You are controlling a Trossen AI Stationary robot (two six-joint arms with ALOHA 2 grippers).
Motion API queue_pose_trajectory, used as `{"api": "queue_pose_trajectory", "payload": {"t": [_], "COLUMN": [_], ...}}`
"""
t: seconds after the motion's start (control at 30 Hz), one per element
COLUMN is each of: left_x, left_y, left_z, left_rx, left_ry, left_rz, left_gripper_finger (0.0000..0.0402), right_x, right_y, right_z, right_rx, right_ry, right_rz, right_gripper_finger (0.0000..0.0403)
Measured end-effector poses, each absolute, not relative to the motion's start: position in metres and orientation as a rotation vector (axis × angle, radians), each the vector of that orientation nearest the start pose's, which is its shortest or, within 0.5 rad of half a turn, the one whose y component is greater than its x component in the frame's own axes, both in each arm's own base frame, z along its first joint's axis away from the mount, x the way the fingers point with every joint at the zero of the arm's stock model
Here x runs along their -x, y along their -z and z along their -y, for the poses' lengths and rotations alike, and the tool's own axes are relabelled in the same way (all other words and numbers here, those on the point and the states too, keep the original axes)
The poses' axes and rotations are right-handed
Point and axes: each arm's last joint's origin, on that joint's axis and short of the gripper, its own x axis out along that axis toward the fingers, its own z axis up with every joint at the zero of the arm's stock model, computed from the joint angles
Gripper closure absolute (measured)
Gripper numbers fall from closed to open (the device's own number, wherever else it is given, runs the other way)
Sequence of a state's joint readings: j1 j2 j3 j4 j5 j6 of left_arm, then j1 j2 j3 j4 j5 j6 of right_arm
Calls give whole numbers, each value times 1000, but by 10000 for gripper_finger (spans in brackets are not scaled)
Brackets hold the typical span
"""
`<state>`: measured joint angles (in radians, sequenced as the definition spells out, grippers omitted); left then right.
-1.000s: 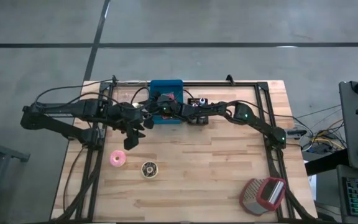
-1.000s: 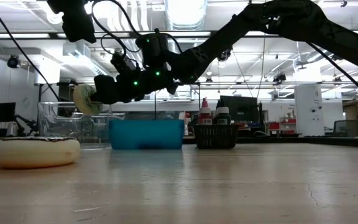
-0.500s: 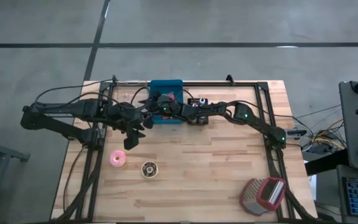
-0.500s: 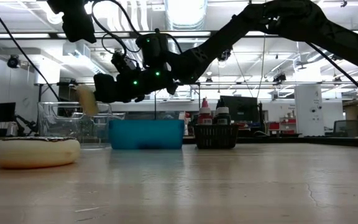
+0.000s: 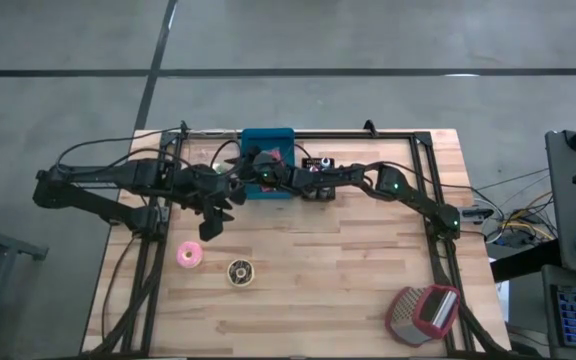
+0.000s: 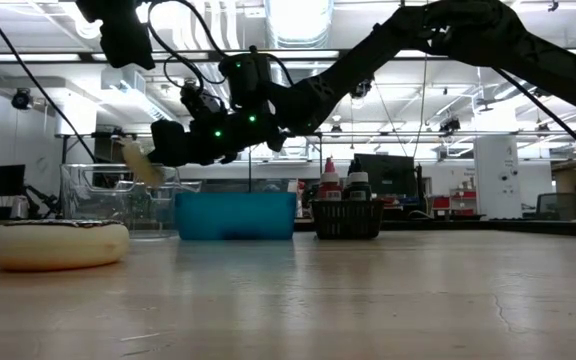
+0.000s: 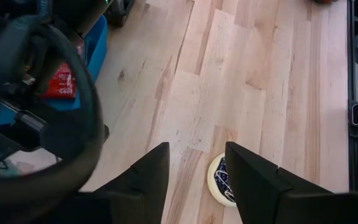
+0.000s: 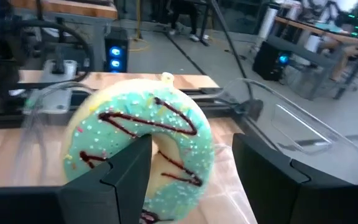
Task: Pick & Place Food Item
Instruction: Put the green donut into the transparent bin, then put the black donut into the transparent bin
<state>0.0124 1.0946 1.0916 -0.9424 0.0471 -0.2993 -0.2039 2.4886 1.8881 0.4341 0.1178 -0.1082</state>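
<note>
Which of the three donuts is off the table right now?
The green donut with chocolate drizzle, at the right tool over the clear bin. The pink donut and the dark chocolate donut lie on the table.

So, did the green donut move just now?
Yes. In the low view the green donut has tipped edge-on, but stays over the clear bin.

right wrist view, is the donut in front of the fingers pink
No, the donut in front of the right gripper has mint green icing with dark chocolate drizzle and sprinkles.
</note>
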Motion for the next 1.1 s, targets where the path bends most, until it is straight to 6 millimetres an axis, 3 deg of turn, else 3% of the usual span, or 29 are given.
{"api": "queue_pose_trajectory", "payload": {"t": [0.63, 1.1], "left_x": [-201, -201], "left_y": [-319, -319], "left_z": [-1, -1], "left_rx": [304, 302], "left_ry": [-109, -108], "left_rz": [-942, -943], "left_gripper_finger": [241, 241], "right_x": [-550, -547], "right_y": [-162, -186], "right_z": [114, 112], "right_rx": [152, 313], "right_ry": [307, 309], "right_rz": [-170, -158], "right_gripper_finger": [181, 181]}}
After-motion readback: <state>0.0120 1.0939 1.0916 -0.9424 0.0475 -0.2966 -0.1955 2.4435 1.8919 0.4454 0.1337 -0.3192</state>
